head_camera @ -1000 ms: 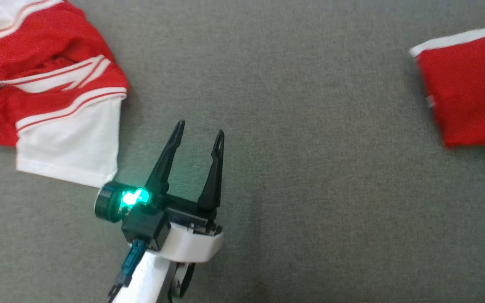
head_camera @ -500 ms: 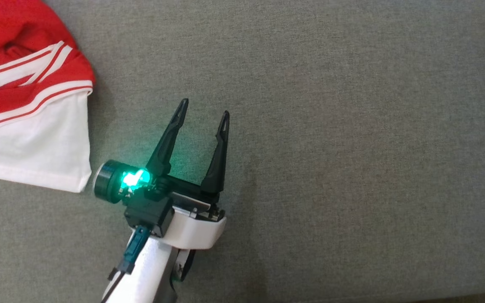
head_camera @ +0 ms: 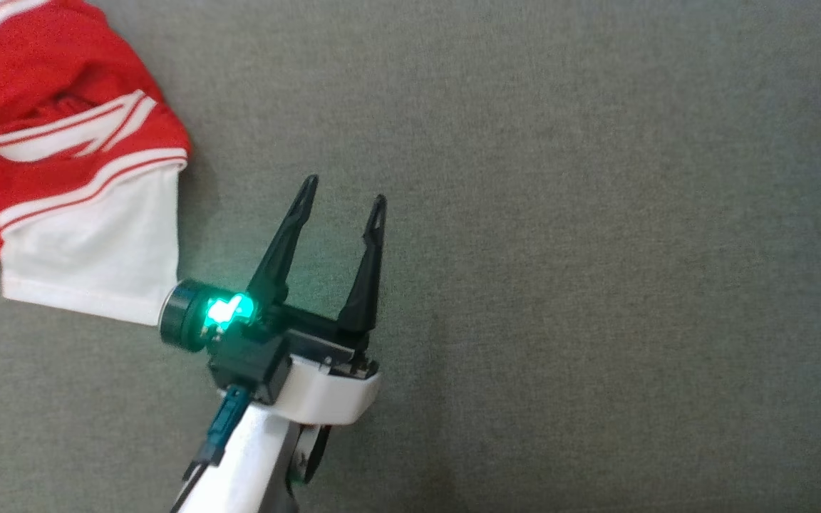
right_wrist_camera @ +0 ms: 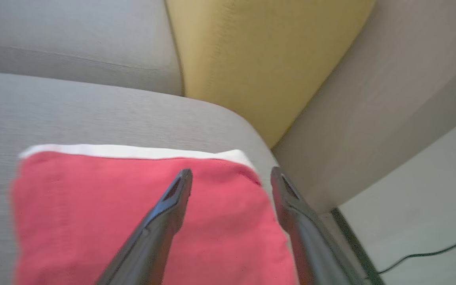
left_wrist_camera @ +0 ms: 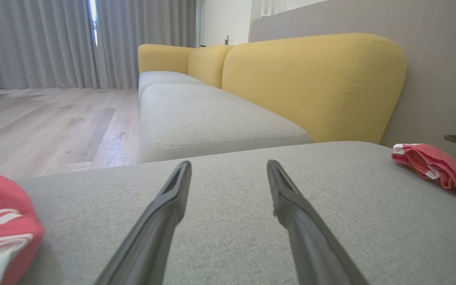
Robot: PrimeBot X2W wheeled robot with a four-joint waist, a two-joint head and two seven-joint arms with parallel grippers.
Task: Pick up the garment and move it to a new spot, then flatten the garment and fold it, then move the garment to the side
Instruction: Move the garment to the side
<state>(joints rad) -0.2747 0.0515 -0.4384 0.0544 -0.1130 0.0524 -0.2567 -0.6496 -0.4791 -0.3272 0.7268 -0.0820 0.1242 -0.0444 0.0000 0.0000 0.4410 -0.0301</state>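
Note:
A folded red garment (right_wrist_camera: 93, 221) with a white edge lies flat near the corner of the grey sofa seat (right_wrist_camera: 73, 111). My right gripper (right_wrist_camera: 231, 171) hangs just over its far edge, open, with nothing between the fingers. The same folded garment (left_wrist_camera: 437, 168) shows at the right in the left wrist view. My left gripper (head_camera: 344, 192) is open and empty over bare seat fabric (head_camera: 560, 249), and its fingertips (left_wrist_camera: 184, 174) point along the cushion. A crumpled red and white garment (head_camera: 75, 192) lies to its left, apart from it.
Yellow backrests (left_wrist_camera: 311, 87) line the far side of the seat, and a second grey cushion (left_wrist_camera: 212, 118) lies beyond. Wood floor (left_wrist_camera: 46, 122) and grey curtains are to the left. Past the seat corner the floor drops away, with a black cable (right_wrist_camera: 430, 255) on it.
The head camera has swung, so the folded garment has slid out of its right edge. My right gripper has gone from shut to open. The left gripper has stayed open.

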